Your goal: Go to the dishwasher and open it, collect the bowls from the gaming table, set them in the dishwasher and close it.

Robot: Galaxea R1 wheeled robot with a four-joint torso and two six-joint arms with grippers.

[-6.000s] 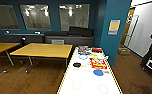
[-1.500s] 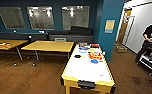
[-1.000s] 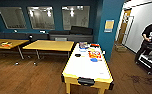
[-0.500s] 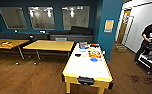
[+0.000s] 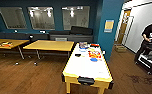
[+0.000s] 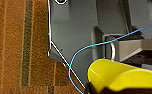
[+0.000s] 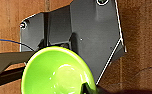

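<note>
Camera's backed off the gaming table [image 5: 85, 65], with jaws pinching a yellow bowl [image 6: 122, 77] left, green bowl [image 7: 57, 72] right, so bowls look collected.

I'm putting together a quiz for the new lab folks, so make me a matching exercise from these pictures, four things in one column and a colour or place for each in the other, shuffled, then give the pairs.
Things:
1. bowl in the left wrist view
2. bowl in the right wrist view
3. gaming table
4. person

Colours and places:
A. white top on a yellow frame
B. standing at the right of the head view, dark top
C. yellow
D. bright green

Pairs: 1-C, 2-D, 3-A, 4-B
</note>
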